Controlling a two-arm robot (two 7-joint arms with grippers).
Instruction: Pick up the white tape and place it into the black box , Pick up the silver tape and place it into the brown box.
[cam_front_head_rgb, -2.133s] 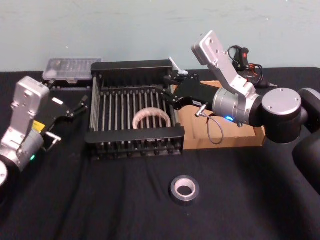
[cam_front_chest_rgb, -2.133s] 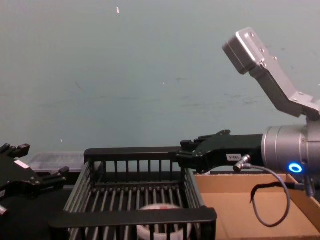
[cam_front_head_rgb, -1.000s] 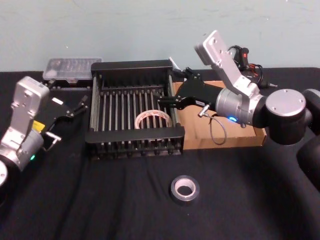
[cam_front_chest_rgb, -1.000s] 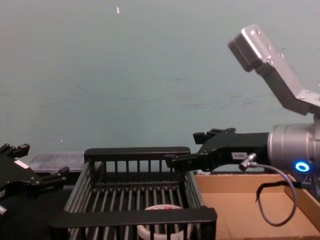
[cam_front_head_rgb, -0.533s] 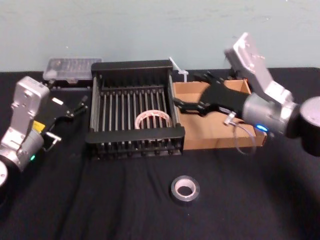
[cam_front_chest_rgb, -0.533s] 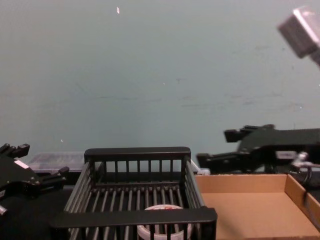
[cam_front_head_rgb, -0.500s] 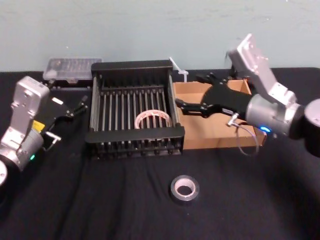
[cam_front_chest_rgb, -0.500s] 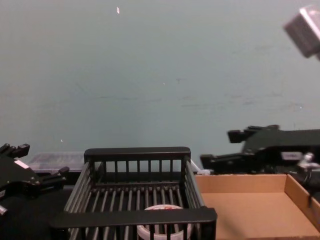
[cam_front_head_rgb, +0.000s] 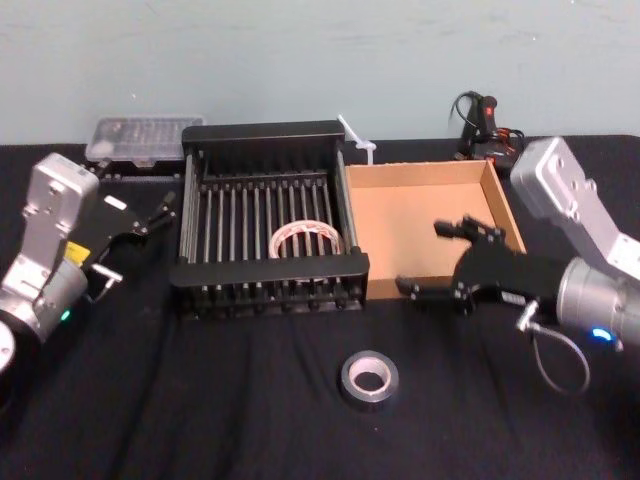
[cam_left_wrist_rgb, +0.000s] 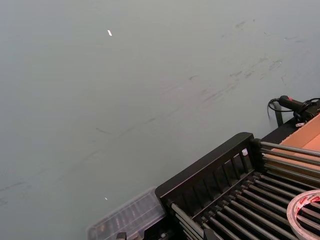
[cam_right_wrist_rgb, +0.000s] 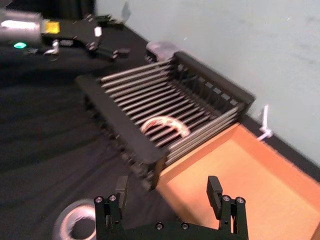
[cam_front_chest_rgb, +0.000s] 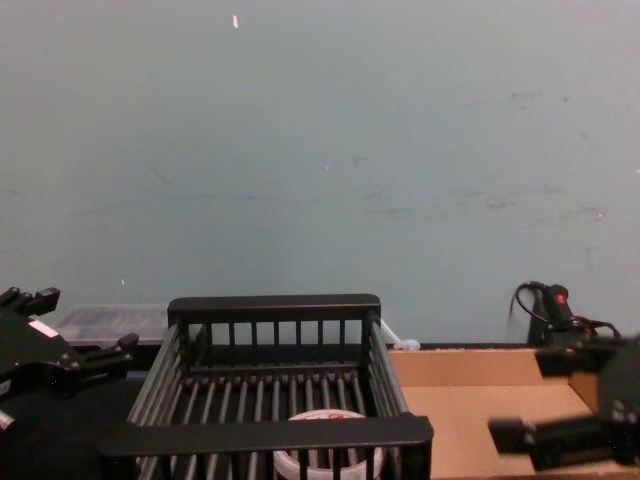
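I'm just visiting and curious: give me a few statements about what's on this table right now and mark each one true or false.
1. The white tape lies inside the black box. True.
2. The silver tape is in the brown box. False: it lies on the black tablecloth, in front of both boxes.
3. The right gripper is open and holds nothing. True.
4. The left gripper is carrying the white tape. False: it is open beside the black box, holding nothing.
5. The brown box stands to the right of the black box. True.
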